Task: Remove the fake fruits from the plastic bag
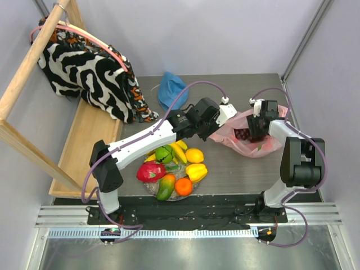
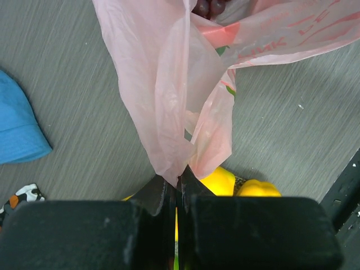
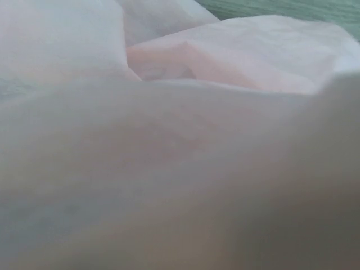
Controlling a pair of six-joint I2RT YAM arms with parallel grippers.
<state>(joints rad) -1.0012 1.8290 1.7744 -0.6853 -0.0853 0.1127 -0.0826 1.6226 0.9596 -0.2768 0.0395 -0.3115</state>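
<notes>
The pink plastic bag point(image 1: 271, 145) point(image 2: 169, 84) lies at the right of the table. My left gripper point(image 1: 215, 130) point(image 2: 178, 183) is shut on a gathered fold of the bag's left edge. Dark purple grapes point(image 1: 242, 134) point(image 2: 209, 5) show inside the bag's mouth. My right gripper point(image 1: 256, 128) reaches down into the bag beside the grapes, its fingers hidden by plastic. The right wrist view shows only blurred pink bag point(image 3: 225, 50). Outside the bag lie a red dragon fruit point(image 1: 151, 171), small watermelon point(image 1: 163, 153), bananas point(image 1: 179, 151), yellow pepper point(image 1: 196, 171) point(image 2: 257, 188), orange point(image 1: 183, 186) and mango point(image 1: 165, 187).
A blue cloth point(image 1: 170, 90) point(image 2: 17, 124) lies at the back of the table. Black-and-white patterned fabric point(image 1: 90, 67) hangs on a wooden rack point(image 1: 22, 73) at the left, over a wooden tray point(image 1: 84, 140). The table's near edge point(image 2: 343, 185) runs just past the fruit pile.
</notes>
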